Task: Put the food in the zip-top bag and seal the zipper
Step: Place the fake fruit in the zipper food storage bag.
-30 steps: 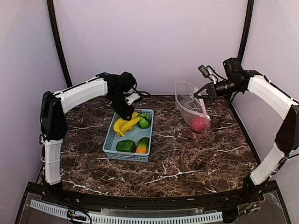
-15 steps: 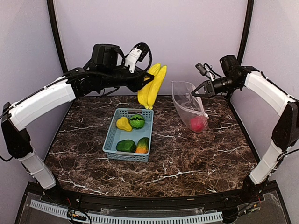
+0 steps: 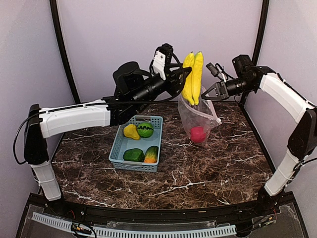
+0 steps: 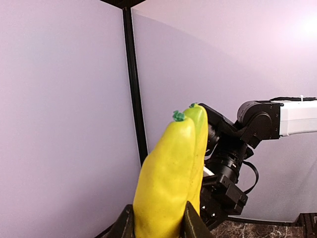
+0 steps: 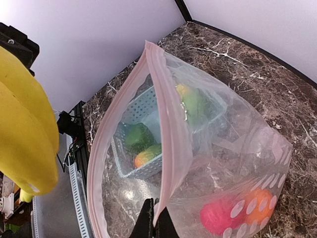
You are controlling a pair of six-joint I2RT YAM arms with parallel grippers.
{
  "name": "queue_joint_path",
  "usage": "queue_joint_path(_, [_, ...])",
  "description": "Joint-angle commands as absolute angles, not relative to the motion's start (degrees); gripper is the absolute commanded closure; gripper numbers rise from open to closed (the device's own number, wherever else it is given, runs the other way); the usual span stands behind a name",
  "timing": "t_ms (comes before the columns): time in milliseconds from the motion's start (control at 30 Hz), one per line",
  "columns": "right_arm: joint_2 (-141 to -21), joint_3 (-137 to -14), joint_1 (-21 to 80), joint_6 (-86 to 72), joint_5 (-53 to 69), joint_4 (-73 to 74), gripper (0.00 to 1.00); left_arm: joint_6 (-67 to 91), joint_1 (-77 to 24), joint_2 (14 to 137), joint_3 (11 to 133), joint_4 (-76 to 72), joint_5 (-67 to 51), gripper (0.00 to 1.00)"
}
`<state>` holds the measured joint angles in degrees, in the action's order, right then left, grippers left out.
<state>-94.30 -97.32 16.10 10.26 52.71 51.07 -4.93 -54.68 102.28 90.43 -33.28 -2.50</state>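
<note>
Top view, left arm: it is stretched long and nearly level above the basket (image 3: 117, 148) toward the zip-top bag (image 3: 190, 113). The left tool (image 3: 183, 85) is clamped on the middle of the yellow banana (image 3: 193, 73), which stands upright just above the bag's mouth.
Top view, right arm: it comes to the bag from the right with a bent elbow. The right tool (image 3: 206, 97) is closed on the bag's upper edge, and the bag's lower end reaches the desk (image 3: 213, 171).
Top view, contents: only the pink-red ball (image 3: 198, 134) shows, at the bottom of the bag.
Top view, basket: light blue slatted plastic, left of the bag, holding the lemon (image 3: 131, 132), the striped melon (image 3: 144, 130) and the green pepper (image 3: 132, 155).
Left wrist view: two black fingers (image 4: 124, 224) press the banana's sides. Its skin is smooth and glossy, with small green tips. The bag is not seen here.
Right wrist view: the zipper (image 5: 168, 124) is a pale pink strip, pinched between the closed fingers. The mouth gapes as a long slit. The plastic is clear and crinkly, with pale round dots. An orange (image 5: 255, 202) touches the ball, which the top view hides. The banana is left of the mouth, outside the bag.
</note>
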Motion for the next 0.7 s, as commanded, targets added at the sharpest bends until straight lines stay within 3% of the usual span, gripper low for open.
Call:
queue_joint_path(0, [-94.8,-98.0,16.5,9.3,55.6,51.9,1.0,-9.0,-55.5,106.6,94.2,-44.4,-1.0,0.97])
queue_joint_path(400, [-93.8,-99.0,16.4,6.6,54.9,51.2,1.0,-28.6,-59.5,116.9,95.5,-53.5,18.0,0.97])
queue_joint_path(567, [-93.9,-99.2,15.7,6.1,53.3,50.9,1.0,-28.7,-59.9,117.1,94.2,-55.0,20.4,0.77])
queue_joint_path(667, [-93.9,-99.1,14.7,5.5,53.0,50.3,1.0,-29.4,-60.3,116.7,92.6,-56.5,21.6,0.75])
